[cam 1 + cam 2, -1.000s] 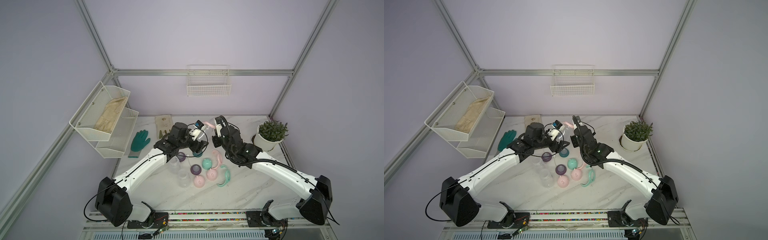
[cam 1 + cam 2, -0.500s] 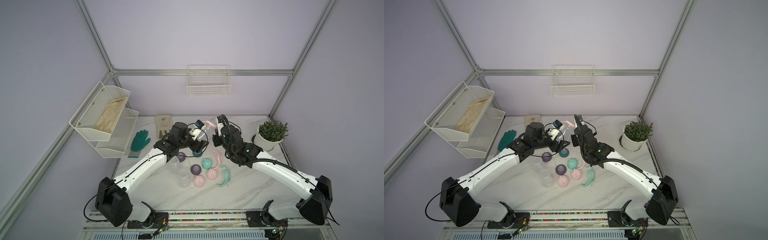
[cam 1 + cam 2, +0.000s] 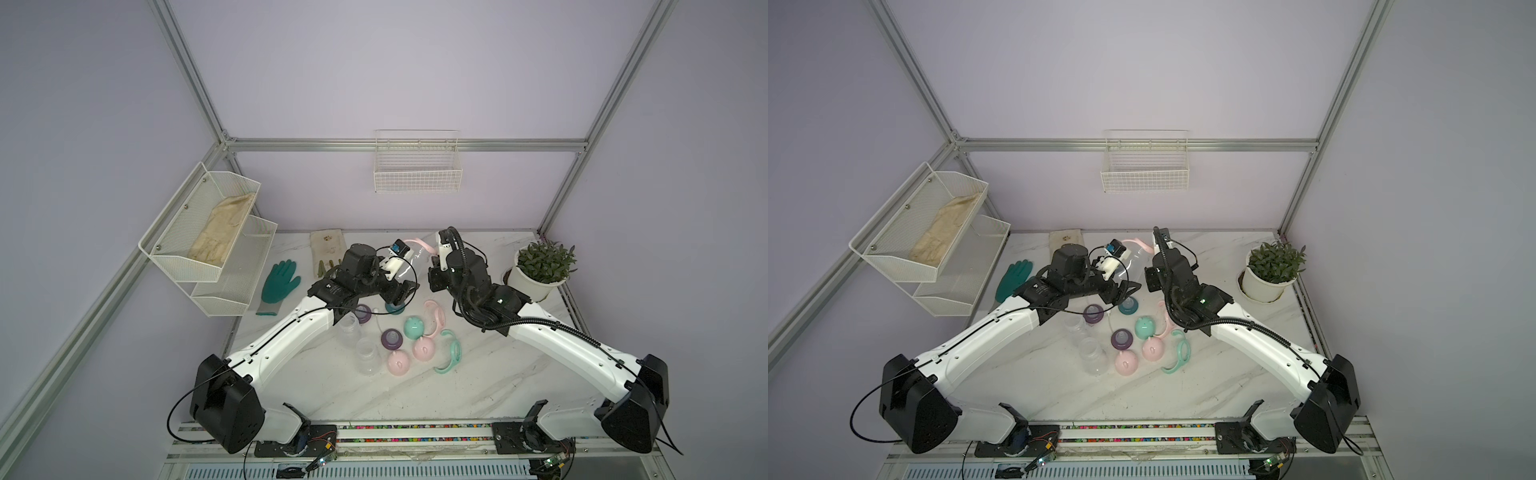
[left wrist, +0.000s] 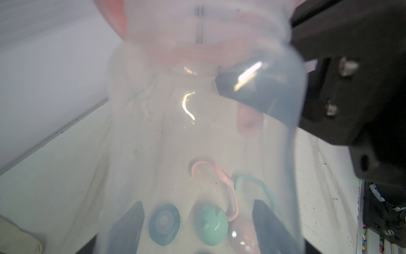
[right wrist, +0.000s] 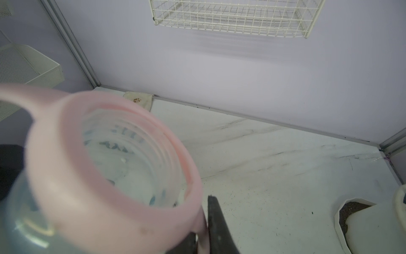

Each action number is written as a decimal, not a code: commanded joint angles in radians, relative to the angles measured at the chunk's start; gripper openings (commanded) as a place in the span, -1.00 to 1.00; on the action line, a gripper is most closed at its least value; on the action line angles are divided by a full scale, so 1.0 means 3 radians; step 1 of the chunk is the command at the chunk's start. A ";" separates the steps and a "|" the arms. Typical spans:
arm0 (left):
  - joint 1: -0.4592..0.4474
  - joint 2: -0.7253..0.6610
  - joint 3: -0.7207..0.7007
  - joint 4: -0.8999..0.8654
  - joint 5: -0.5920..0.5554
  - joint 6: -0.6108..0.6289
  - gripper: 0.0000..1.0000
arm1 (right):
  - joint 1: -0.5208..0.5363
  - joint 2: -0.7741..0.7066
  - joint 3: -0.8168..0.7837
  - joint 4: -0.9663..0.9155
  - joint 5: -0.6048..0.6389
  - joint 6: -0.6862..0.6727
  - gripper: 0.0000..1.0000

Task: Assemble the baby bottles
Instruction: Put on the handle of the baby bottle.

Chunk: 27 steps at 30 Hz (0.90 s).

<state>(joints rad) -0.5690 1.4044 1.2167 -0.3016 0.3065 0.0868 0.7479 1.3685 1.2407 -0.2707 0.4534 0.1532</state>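
Grip on both sides: the left pincer (image 4: 197,222) clamps the body of a clear bottle (image 3: 415,262), held in the air over the back of the counter (image 3: 415,395), neck toward the right arm; the right pincer (image 5: 202,233) is pinched tight on a pink handle ring (image 5: 66,211) seated around that neck; on the counter below stand a second bottle (image 3: 348,329) and a third bottle (image 3: 368,354), beside a loose purple collar (image 3: 392,338), a mint cap (image 3: 413,327), a pink cap (image 3: 398,362) and a mint handle ring (image 3: 451,351).
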 commanded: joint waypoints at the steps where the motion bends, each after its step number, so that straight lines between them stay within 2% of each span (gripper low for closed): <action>1: 0.0015 -0.0013 0.0221 0.0116 -0.0074 -0.0093 -1.00 | -0.0008 -0.0134 -0.0019 -0.0031 -0.0097 0.0059 -1.00; 9: 0.0015 -0.0003 0.0285 0.0124 -0.0134 -0.0130 -1.00 | -0.0003 -0.0181 -0.0202 -0.0010 -0.0365 -0.0104 -1.00; 19: 0.0017 0.0191 0.0410 0.0070 -0.0182 -0.0207 -1.00 | 0.0029 -0.0241 -0.0367 0.0006 -0.0442 -0.0508 -1.00; 22: 0.0018 0.0214 0.0469 0.0056 -0.0252 -0.0285 -1.00 | 0.0087 -0.0196 -0.0406 0.0066 -0.0330 -0.0533 -1.00; 27: 0.0020 0.0290 0.0571 0.0034 -0.0340 -0.0423 -1.00 | 0.0224 -0.0151 -0.0476 0.0226 0.0093 -0.0582 -1.00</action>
<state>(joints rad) -0.5838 1.4757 1.2953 -0.3985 0.3115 0.0566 0.7635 1.3205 1.1252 -0.1894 0.4767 0.0364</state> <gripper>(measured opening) 0.775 0.121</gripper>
